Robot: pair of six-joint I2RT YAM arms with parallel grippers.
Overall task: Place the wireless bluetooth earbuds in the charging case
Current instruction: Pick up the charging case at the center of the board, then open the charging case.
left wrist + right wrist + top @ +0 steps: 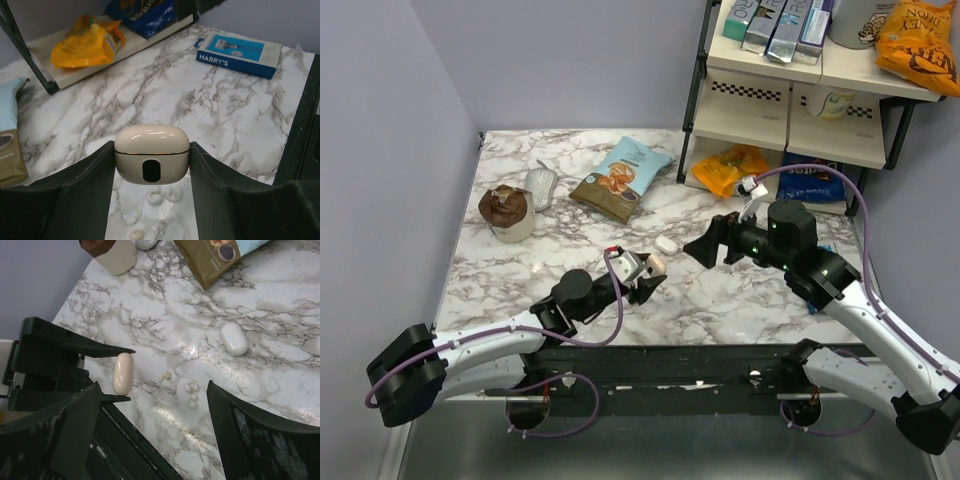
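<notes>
Between my left gripper's (152, 150) fingers: the small cream-white rounded charging case (152, 160), clamped above the marble.

Its lid is shut, so its inside is hidden from me. The two tiny white earbuds (191, 388) lie just beside each other on the white marble table (260, 385) below, outside the case. My right gripper (154, 389) hangs spread wide, holding nothing. A plain white oval earbud case (234, 338) lies near.

Closed cream charging case (151, 159) held aloft; white earbuds (173, 194) lie below it.
</notes>
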